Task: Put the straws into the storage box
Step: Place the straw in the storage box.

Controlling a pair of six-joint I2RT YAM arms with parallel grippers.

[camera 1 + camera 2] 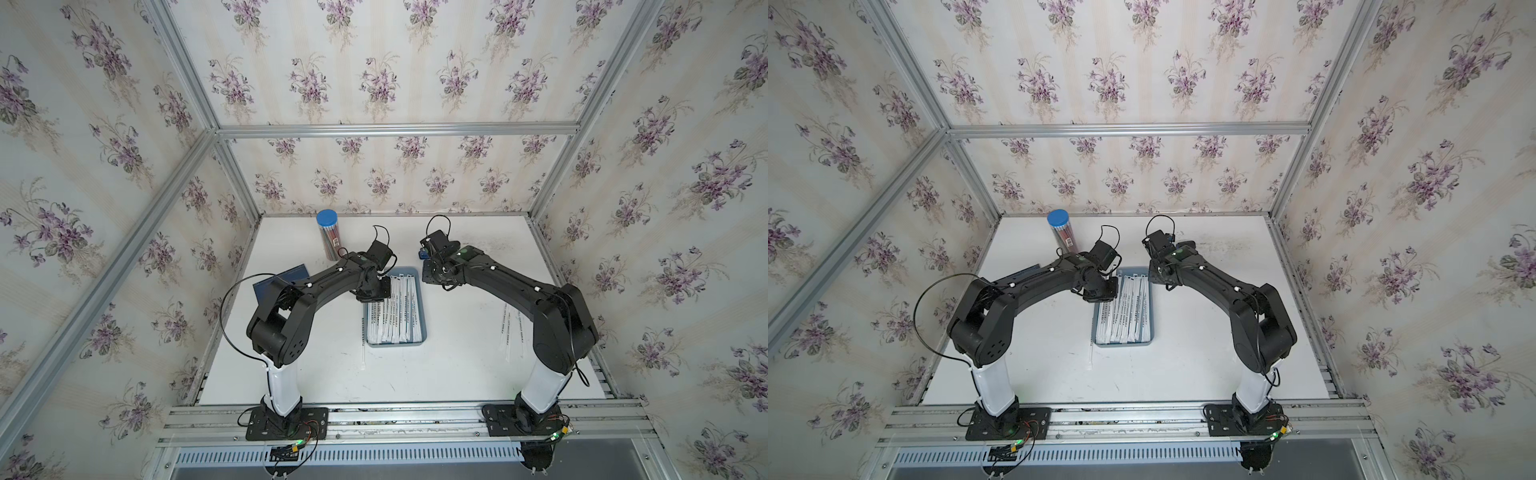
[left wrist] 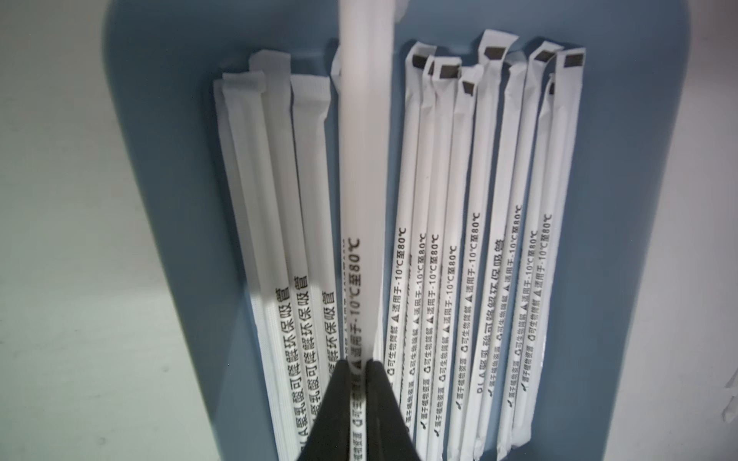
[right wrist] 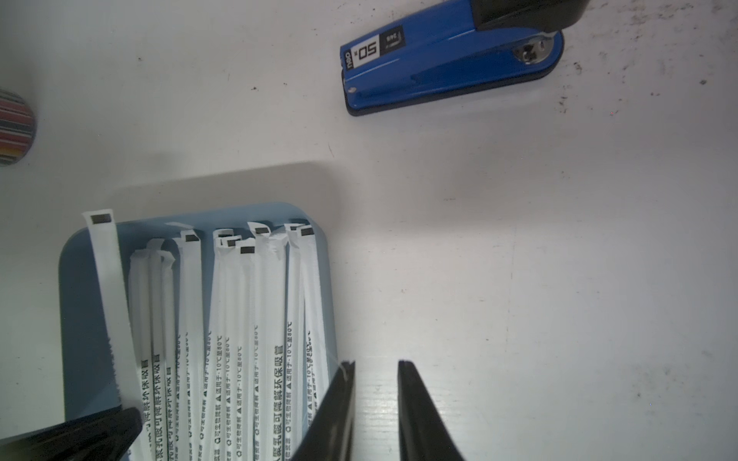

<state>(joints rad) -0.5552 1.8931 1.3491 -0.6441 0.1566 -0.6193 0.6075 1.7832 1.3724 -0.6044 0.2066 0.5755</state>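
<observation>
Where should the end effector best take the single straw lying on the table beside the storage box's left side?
The straw: probably grip its near end, which sticks out past the storage box. Come from above, jaws across its width: it lies flat, and farther along the box wall is close.

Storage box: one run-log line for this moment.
left fingers: shut on straw over storage box | right fingers: open, empty, beside box | loose straws: some on table

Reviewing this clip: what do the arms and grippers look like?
The left arm and right arm are matte black with white lower columns, small white dots and looping black cables. The left gripper and right gripper have black, tapering wedge fingers.
</observation>
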